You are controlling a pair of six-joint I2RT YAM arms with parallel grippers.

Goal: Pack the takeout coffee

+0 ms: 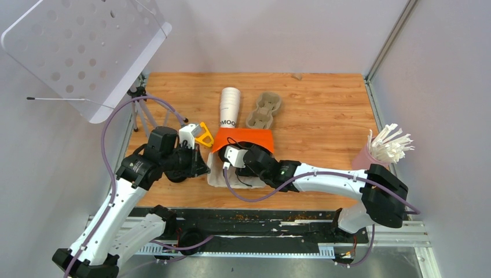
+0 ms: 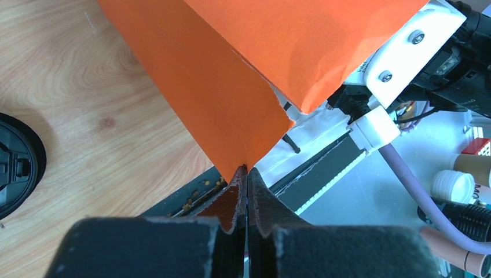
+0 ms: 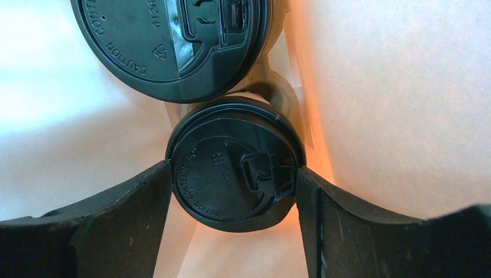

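An orange paper bag lies on the wooden table in front of both wrists. My left gripper is shut on a corner of the bag's edge. The right gripper reaches inside the bag and only its fingertips are hidden by it in the top view. Its fingers press on both sides of the takeout coffee, of which I see only the round black lid. A second black lid sits just beyond it inside the bag.
A stack of lidless white cups and a cardboard cup carrier lie behind the bag. A pink cup of white sticks stands at the right edge. A loose black lid lies on the table left of the bag.
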